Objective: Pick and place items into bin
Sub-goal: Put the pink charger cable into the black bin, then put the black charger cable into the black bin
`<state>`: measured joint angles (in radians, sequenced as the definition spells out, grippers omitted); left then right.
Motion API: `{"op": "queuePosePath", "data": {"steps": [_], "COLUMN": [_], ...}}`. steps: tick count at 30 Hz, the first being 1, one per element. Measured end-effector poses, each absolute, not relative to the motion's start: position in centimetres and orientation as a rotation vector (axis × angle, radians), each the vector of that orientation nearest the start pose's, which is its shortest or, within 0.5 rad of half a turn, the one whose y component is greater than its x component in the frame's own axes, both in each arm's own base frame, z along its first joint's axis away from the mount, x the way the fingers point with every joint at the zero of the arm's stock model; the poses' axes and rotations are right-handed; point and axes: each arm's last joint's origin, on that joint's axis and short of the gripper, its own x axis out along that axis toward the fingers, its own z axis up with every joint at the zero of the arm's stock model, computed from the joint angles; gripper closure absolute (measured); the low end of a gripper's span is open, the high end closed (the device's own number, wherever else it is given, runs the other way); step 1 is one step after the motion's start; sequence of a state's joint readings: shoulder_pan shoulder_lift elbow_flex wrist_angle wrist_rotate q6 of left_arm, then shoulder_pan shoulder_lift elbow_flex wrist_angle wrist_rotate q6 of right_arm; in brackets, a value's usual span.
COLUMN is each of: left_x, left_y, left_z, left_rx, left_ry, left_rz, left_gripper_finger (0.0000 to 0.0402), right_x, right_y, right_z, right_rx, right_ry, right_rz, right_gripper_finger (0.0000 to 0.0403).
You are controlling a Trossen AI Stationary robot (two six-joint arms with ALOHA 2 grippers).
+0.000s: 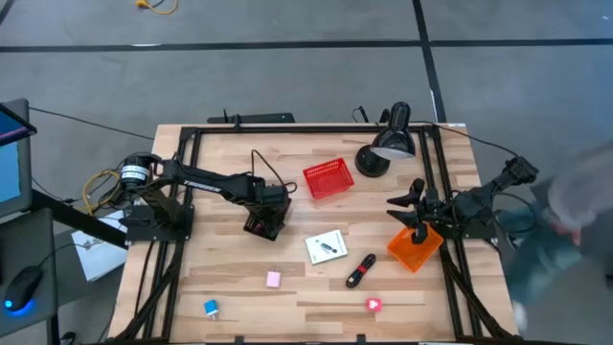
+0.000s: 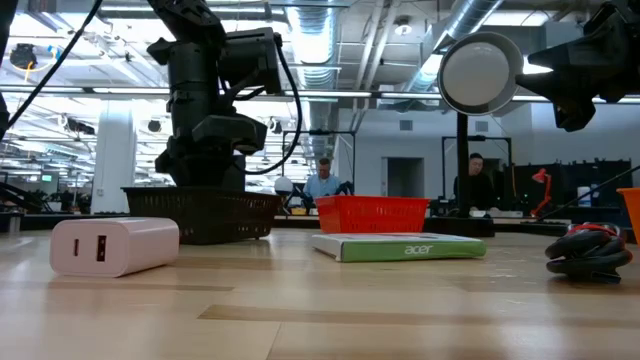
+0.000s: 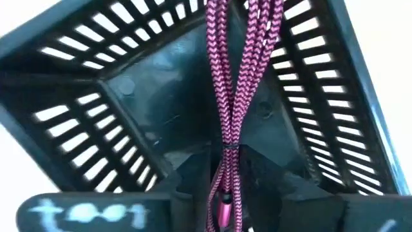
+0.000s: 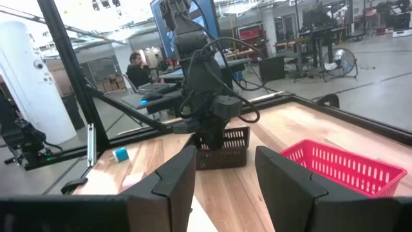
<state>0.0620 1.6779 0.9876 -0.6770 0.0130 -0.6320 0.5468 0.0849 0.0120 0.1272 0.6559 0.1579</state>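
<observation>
Table (image 1: pixel 287 287): wooden top, ringed by a black frame; I am working inside that frame. Open room is lying along the near half, between the scattered items.

Left pincer (image 3: pixel 225 193): I am hanging it straight above the black bin (image 1: pixel 263 222), left of centre. It is clamping the maroon cord (image 3: pixel 235 96), whose doubled strands are dangling down into the bin's slatted interior. The fingertips themselves are visible in the left wrist view, and from above my arm is covering most of the bin.

Right pincer (image 4: pixel 222 177): I am holding it at the table's right edge, above the orange bin (image 1: pixel 415 247), fingers (image 4: pixel 170 180) partly open with nothing between them.

Red bin (image 1: pixel 326 178): sitting at centre back, just beside the black desk lamp (image 1: pixel 388 146), well apart from both pincers.

White flat box with dark printed picture: lying at centre, between my two arms.

Black-and-red cable bundle: lying just right of the box, tilted.

Pink block (image 1: pixel 273 279): lying near the front, below the black bin.

Blue cube (image 1: pixel 211 308): sitting at front left, near the frame.

Red-pink piece (image 1: pixel 374 305): sitting at front right; its form is hard to make out.

Background: people are sitting at desks beyond the table, partly hidden by the red bin in the low view.
</observation>
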Motion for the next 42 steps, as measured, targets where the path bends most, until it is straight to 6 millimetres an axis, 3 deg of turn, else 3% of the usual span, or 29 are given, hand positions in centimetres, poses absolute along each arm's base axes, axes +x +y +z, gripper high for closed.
{"op": "queuePosePath", "data": {"steps": [9,14,17,22,25,28,34,39,42], "left_x": [29.9,30.4,30.7,31.0,30.8,30.0,25.4,20.7,18.3], "left_y": [1.9,1.7,1.8,2.2,1.9,1.1,-0.7,-1.9,-2.4], "left_z": [17.9,20.4,22.3,26.3,29.1,32.5,38.2,40.3,40.2], "left_rx": [-0.501,-0.450,-0.392,-0.242,-0.159,-0.036,0.092,0.038,0.003], "left_ry": [1.347,1.400,1.410,1.405,1.362,1.241,0.956,0.786,0.724], "left_rz": [0.468,0.399,0.395,0.466,0.503,0.557,0.675,0.701,0.699], "left_gripper_finger": [0.0273,0.0268,0.0268,0.0268,0.0268,0.0268,0.0268,0.0268,0.0268], "right_x": [9.1,9.1,9.1,9.5,11.3,14.3,19.8,24.0,26.4], "right_y": [3.5,3.5,3.6,4.5,5.6,7.2,10.7,12.2,13.3], "right_z": [17.3,17.8,19.4,24.4,26.2,27.7,30.6,30.7,29.0], "right_rx": [0.180,0.014,-0.076,-0.138,-0.199,-0.255,-0.351,-0.261,-0.196], "right_ry": [-0.055,-0.086,-0.168,-0.231,-0.086,0.102,0.581,0.903,1.005], "right_rz": [-0.104,-0.109,-0.074,0.121,0.143,0.152,0.270,0.221,0.281], "right_gripper_finger": [0.0248,0.0248,0.0248,0.0248,0.0248,0.0248,0.0248,0.0248,0.0248]}}
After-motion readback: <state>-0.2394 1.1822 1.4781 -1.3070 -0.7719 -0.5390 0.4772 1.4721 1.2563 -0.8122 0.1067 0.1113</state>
